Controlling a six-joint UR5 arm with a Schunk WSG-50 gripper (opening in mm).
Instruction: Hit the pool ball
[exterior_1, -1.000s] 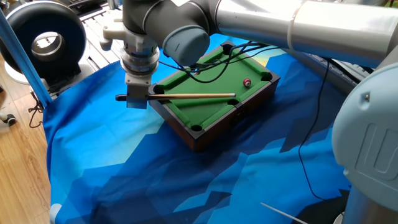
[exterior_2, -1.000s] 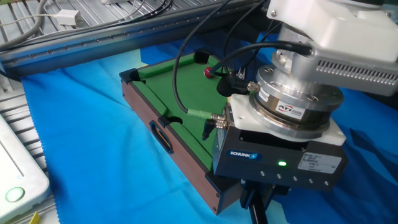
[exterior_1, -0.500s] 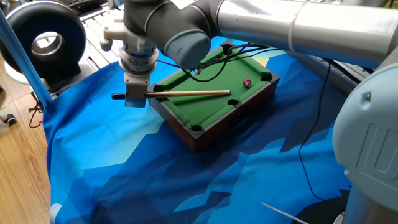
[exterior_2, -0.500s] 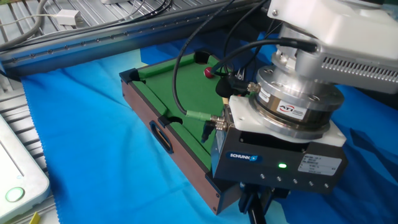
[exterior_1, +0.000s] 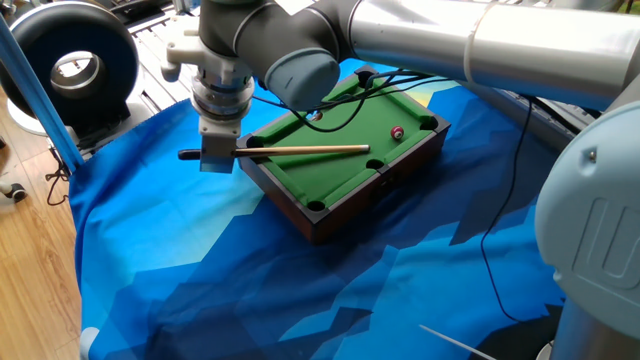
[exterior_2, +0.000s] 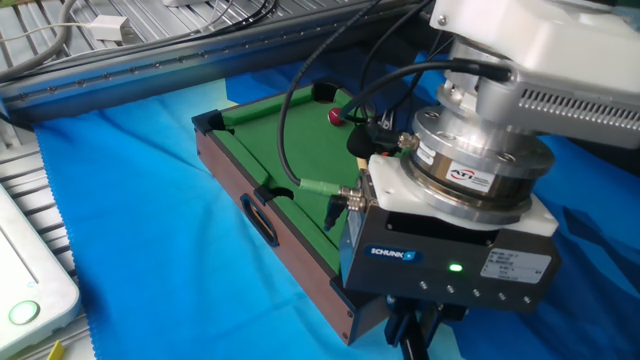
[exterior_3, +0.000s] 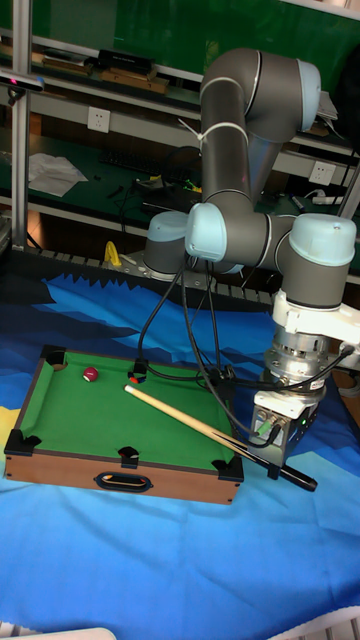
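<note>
The pool ball (exterior_1: 397, 133) is a tiny dark-red ball on the green felt of the small wooden pool table (exterior_1: 345, 195), near its far right corner pocket. It also shows as the pool ball (exterior_2: 335, 115) and the pool ball (exterior_3: 91, 374). My gripper (exterior_1: 218, 158) hangs just off the table's left end, shut on the butt of a thin wooden cue stick (exterior_1: 305, 151). The cue lies level over the felt, and its tip stops a short way left of the ball. In the tall view the cue stick (exterior_3: 190, 422) runs diagonally to the gripper (exterior_3: 275, 458).
A blue patterned cloth (exterior_1: 200, 270) covers the table. Black cables (exterior_2: 290, 110) loop over the felt and the far rail. A round black device (exterior_1: 65, 65) stands at the back left. A white box (exterior_2: 25, 290) sits at the cloth's edge.
The gripper has drawn back a little to the left, pulling the cue tip farther from the ball. Over the last half second nothing visibly moves.
</note>
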